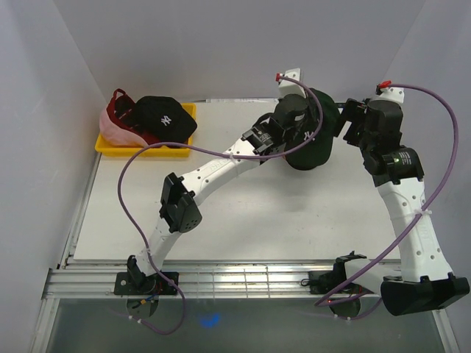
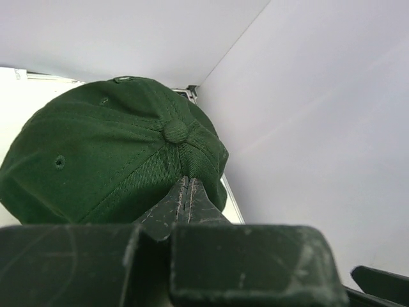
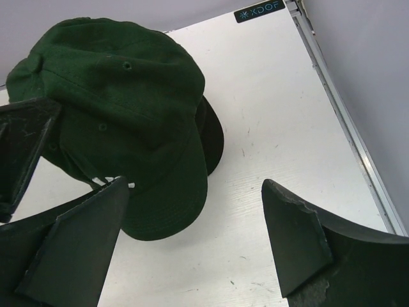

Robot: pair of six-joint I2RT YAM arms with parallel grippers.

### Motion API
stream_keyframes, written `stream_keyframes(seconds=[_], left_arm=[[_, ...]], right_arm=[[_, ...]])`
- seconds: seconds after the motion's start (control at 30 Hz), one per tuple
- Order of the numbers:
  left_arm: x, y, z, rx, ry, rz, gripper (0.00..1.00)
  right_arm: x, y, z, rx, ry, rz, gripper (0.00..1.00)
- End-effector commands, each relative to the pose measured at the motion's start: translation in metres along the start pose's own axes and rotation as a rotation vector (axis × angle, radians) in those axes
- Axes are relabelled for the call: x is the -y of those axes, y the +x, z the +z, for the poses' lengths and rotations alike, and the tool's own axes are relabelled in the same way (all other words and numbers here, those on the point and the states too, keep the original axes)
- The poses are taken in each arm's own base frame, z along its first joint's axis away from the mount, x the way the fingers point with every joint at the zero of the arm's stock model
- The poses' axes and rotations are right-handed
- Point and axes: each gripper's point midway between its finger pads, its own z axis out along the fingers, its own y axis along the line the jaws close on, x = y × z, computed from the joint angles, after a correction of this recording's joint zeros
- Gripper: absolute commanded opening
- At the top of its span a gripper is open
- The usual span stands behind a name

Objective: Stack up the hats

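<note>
1. Step in hand: the pick-up of the green hat [image 1: 316, 151], which is held up above the right of the surface [image 1: 257, 213], well apart from the other hats.
2. Left claw [image 1: 298, 121]: clenched. In the left wrist view its fingers [image 2: 176, 204] meet on the crown just beside the top button, and the cloth puckers there, so it appears to pinch the fabric.
3. Right claw [image 1: 346, 121]: released, jaws wide, just right of the green hat and gripping nothing.
4. A dark edge shows under the green hat in the right wrist view. What it belongs to cannot be told.
5. Other hats: the black hat [image 1: 165, 118], dark red hat [image 1: 118, 103] and pink hat [image 1: 110, 129] are piled in the yellow tray [image 1: 110, 149] at the far left.
6. Next move, as judged: open the left claw, then close it again.
7. Caution: a pinch on soft fabric can let the hat sag or swing.
</note>
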Motion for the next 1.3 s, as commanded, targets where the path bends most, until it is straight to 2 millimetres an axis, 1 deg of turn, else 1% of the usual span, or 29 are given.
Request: stream_keyframes(seconds=[0.0,0.1,0.23,0.3,0.47,0.6,0.63,0.7,0.73,0.8,0.83,0.9,0.93,0.97,1.0,1.03,1.07,1.1,1.13,1.2,1.27], left_arm=[[0.006,-0.007,0.005,0.052,0.0,-0.016,0.0],[0.005,0.008,0.008,0.035,-0.006,-0.007,0.0],[-0.007,0.028,0.015,0.009,-0.033,0.011,0.0],[-0.01,0.032,0.016,0.001,-0.042,0.017,0.0],[-0.018,0.054,0.016,-0.048,-0.044,0.039,0.0],[-0.024,0.066,0.014,-0.083,-0.045,0.052,0.0],[-0.024,0.067,0.013,-0.088,-0.043,0.058,0.03],[-0.024,0.067,0.012,-0.094,-0.035,0.073,0.12],[-0.024,0.067,0.012,-0.097,-0.032,0.075,0.15],[-0.03,0.068,0.013,-0.114,-0.034,0.071,0.24],[-0.033,0.069,0.013,-0.121,-0.037,0.069,0.33],[-0.038,0.073,0.014,-0.137,-0.037,0.071,0.36],[-0.038,0.071,0.013,-0.138,-0.034,0.073,0.43],[-0.038,0.069,0.013,-0.136,-0.032,0.073,0.46],[-0.039,0.069,0.013,-0.137,-0.033,0.078,0.49],[-0.037,0.064,0.012,-0.131,-0.023,0.075,0.53],[-0.037,0.062,0.012,-0.132,-0.019,0.074,0.57],[-0.038,0.058,0.012,-0.129,-0.015,0.071,0.59],[-0.036,0.054,0.011,-0.128,-0.004,0.073,0.59],[-0.03,0.04,0.007,-0.11,0.022,0.074,0.62],[-0.023,0.03,0.003,-0.106,0.051,0.076,0.64]], right_arm=[[-0.001,-0.016,-0.002,0.042,-0.007,0.028,0.89],[0.0,-0.017,0.0,0.04,-0.002,0.027,0.89],[0.003,-0.014,0.003,0.031,0.006,0.03,0.89],[0.005,-0.011,0.005,0.023,0.008,0.03,0.89],[0.007,-0.001,0.014,-0.013,0.012,0.038,0.89],[0.008,0.004,0.022,-0.038,0.012,0.042,0.89],[0.008,0.007,0.027,-0.052,0.016,0.044,0.89],[0.009,0.01,0.033,-0.069,0.015,0.047,0.89],[0.01,0.014,0.039,-0.088,0.021,0.047,0.89],[0.013,0.017,0.047,-0.104,0.019,0.062,0.89],[0.014,0.022,0.055,-0.121,0.022,0.065,0.89],[0.017,0.025,0.063,-0.137,0.017,0.08,0.89],[0.018,0.029,0.07,-0.153,0.019,0.082,0.89],[0.02,0.031,0.075,-0.163,0.016,0.086,0.89],[0.018,0.032,0.078,-0.165,0.006,0.09,0.89],[0.016,0.037,0.084,-0.182,-0.002,0.091,0.89],[0.026,0.035,0.088,-0.183,0.005,0.112,0.89],[0.026,0.038,0.093,-0.193,0.0,0.119,0.89],[0.024,0.035,0.097,-0.183,-0.013,0.126,0.89],[0.021,0.032,0.101,-0.179,-0.037,0.133,0.89],[0.018,0.03,0.109,-0.178,-0.052,0.136,0.89]])
